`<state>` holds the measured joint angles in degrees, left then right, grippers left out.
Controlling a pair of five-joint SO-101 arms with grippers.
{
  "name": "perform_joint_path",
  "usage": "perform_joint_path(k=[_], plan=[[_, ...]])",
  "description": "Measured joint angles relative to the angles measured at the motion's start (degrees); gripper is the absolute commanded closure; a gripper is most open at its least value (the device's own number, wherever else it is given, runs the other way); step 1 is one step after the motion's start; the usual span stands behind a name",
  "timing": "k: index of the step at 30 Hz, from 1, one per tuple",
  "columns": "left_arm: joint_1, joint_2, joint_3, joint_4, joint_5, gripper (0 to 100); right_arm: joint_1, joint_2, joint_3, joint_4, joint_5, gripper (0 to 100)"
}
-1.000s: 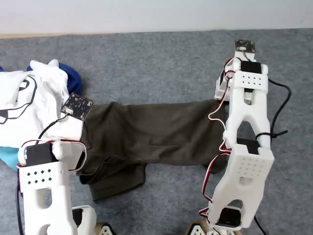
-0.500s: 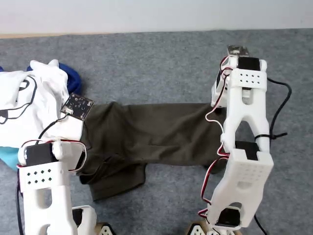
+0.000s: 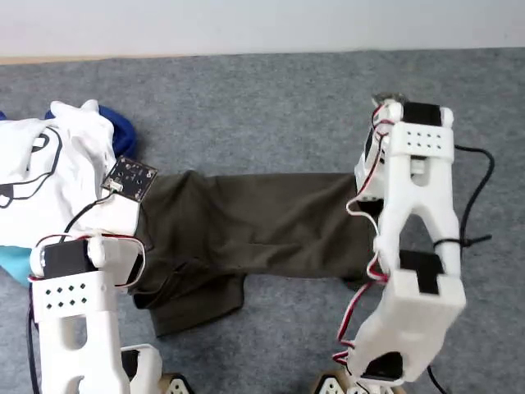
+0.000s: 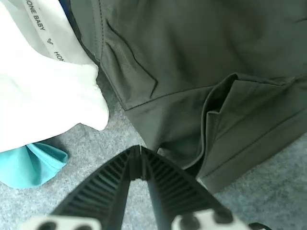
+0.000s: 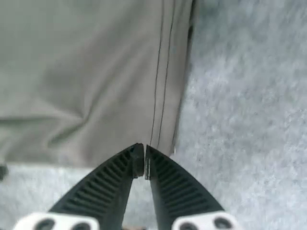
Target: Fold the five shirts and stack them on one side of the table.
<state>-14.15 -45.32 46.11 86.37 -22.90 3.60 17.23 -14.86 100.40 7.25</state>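
**mo:** Grey carpety surface (image 3: pixel 246 98), and the dark olive shirt (image 3: pixel 262 222) lies stretched flat between the two arms, with one sleeve rucked up near the left gripper (image 4: pixel 140 152). What's gonna bite us here?

**kit:** Both grippers are pressed together with nothing in them, and imo that's the issue. The right gripper (image 5: pixel 144 149) hangs tips-down right over the shirt's stitched hem, with bare surface just beyond it. If it drops like that it'll only poke the cloth and shove it around, not pick up the edge. It needs to spread first.

**mo:** And the left?

**kit:** It points down too, tips just above the shirt's edge where the sleeve folds over itself. The white shirt (image 4: pixel 43 81) sits just beside it, with a teal one (image 4: pixel 29 167) poking out underneath. A sloppy grab could snag the white one along with the olive, or catch only the top layer of that sleeve and make the fold lopsided.

**mo:** Arm poses?

**kit:** The right arm reaches far out over the shirt's end, wrist bent down. The left is tucked closer to its base, wrist down.
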Motion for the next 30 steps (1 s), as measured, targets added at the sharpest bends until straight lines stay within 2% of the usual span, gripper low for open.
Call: perform_joint_path(k=[5,8,13,17,25,30], plan=[[0.0,0.0,0.0,0.0,0.0,99,1.8,-10.9,15.5,0.0,2.4,97.7],[0.0,0.0,0.0,0.0,0.0,99,2.2,-16.0,21.8,0.0,3.8,93.4],[0.0,0.0,0.0,0.0,-0.4,99,2.0,-21.1,26.1,0.0,6.3,84.9],[0.0,0.0,0.0,0.0,-3.3,99,1.8,-21.5,26.6,0.0,8.4,82.6],[0.0,0.0,0.0,0.0,-6.7,99,-7.9,-18.6,27.8,0.0,8.4,82.6],[0.0,0.0,0.0,-0.1,-8.2,99,-11.2,-13.3,27.8,-0.1,8.4,82.6]])
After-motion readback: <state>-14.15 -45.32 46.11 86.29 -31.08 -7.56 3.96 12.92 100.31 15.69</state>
